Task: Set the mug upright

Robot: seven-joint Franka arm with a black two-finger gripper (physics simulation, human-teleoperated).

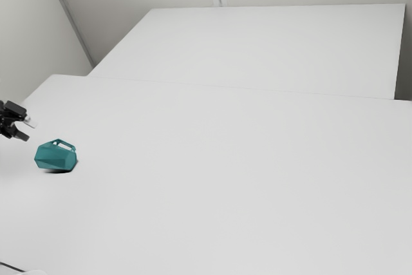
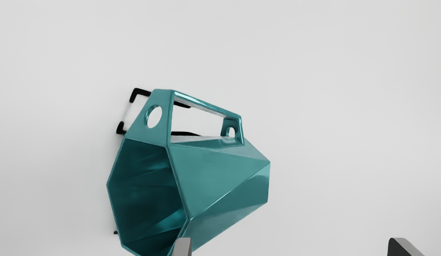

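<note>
I have my gripper point(image 1: 28, 130) at the left edge of the exterior view, a little above the middle of the frame. It is open, its two fingers point(image 2: 183, 248) spread wide with nothing gripped between them. The mug point(image 1: 55, 158) lies on its side on the white table point(image 1: 225, 178), just below and to the right of my gripper in the exterior view, and apart from it. It is teal, with flat, angled faces, and its handle point(image 2: 208, 105) points up.

In my wrist view I look into the dark, wide mouth point(image 2: 145, 188) of the mug, and its body narrows toward the base. I see a round hole near each end of the handle. One of my fingers overlaps the rim in my line of sight, and the other is well apart from the mug. A black shadow point(image 2: 121, 128) shows beside and through the handle. Behind the table, a pale block point(image 1: 257, 46) spans the upper part of the exterior view.
</note>
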